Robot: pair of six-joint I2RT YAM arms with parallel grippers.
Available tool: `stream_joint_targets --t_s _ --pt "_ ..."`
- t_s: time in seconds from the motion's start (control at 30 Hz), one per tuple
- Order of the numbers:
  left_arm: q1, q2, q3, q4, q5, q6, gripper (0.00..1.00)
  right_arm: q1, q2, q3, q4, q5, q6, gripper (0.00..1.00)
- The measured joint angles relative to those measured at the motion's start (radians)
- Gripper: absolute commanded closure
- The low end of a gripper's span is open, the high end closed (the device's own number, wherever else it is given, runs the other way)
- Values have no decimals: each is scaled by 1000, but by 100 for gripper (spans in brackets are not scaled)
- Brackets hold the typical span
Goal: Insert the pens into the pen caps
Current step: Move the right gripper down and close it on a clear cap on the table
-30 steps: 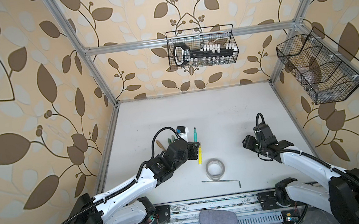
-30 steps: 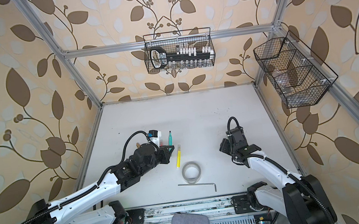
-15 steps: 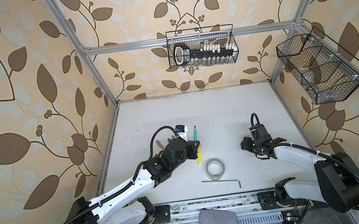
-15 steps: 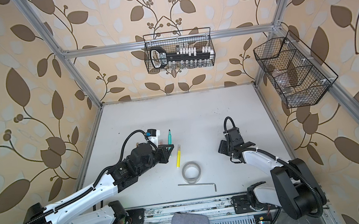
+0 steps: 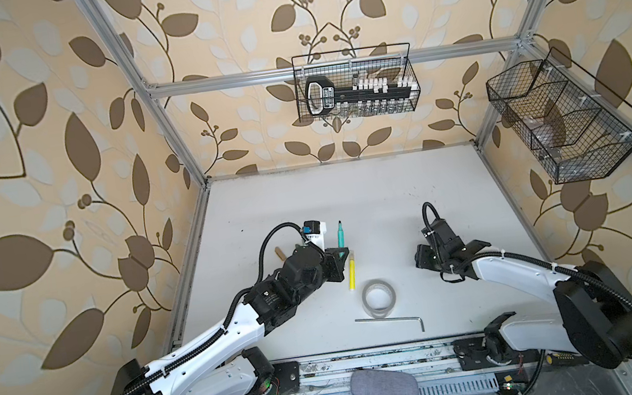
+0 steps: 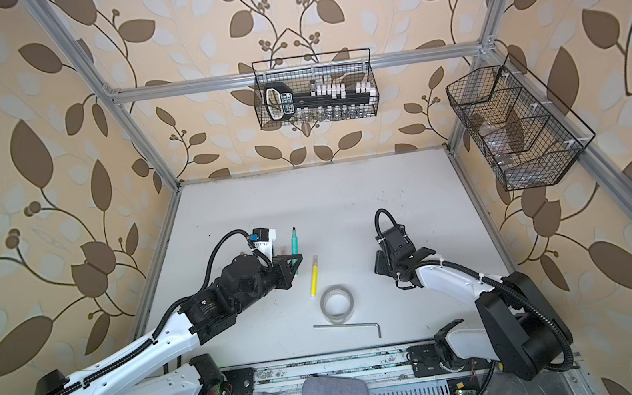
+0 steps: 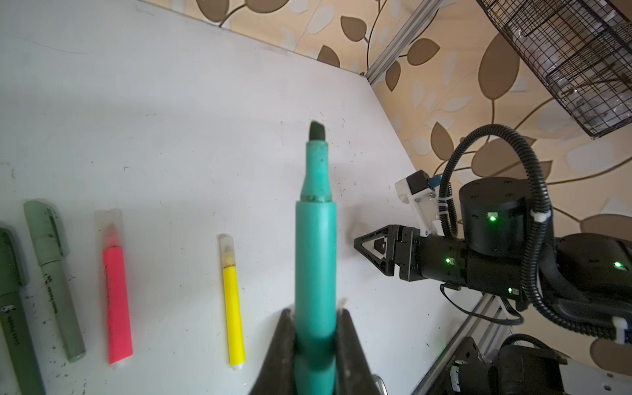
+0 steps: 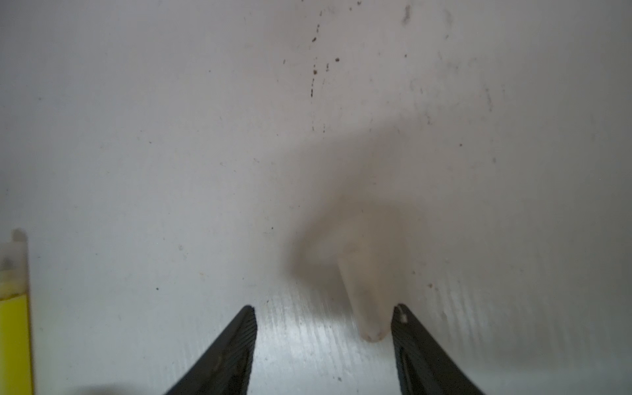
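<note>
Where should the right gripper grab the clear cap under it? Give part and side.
Grip the clear cap across its wider mid-body, from above, with the right gripper astride its two long sides. It seems to lie flat on the table, tapering to a rounded tip that would likely slip. It sits near one finger, so centre first.

This is a robotics lab cell, not a lived-in room. An aluminium frame (image 5: pixel 329 67) of bolted extrusions boxes in a bare white tabletop (image 5: pixel 347 194), and leaf-patterned wallpaper (image 5: pixel 28 163) lines the flat panels behind it. 2 robot arms, the left arm (image 5: pixel 209 343) and the right arm (image 5: pixel 513 267), are mounted on a metal rail (image 5: pixel 371 361) at the front edge, beside loose cabling and what look like bare circuit boards (image 5: pixel 507 379) with small lit LEDs. 2 black wire baskets, the back basket (image 5: pixel 330 74) and the side basket (image 5: pixel 594 155), hang from the frame.
</note>
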Motion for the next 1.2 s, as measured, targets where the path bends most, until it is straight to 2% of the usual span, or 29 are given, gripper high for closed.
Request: stream_joint_targets --t_s 0.17,0.47,0.83,1.1,1.2 --pt "0 -6 0 0 0 0 100 -2 43 45 -32 38 -10 41" --pt "0 -6 0 -7 1 0 100 -28 157 99 -63 37 -47 58" --pt "0 -6 0 -8 1 0 100 -29 170 100 -55 32 -57 87" --pt "0 -6 0 -8 5 0 100 -29 175 100 -37 32 -57 94" --pt "0 -5 0 -5 38 6 100 -26 170 100 -39 31 -53 95"
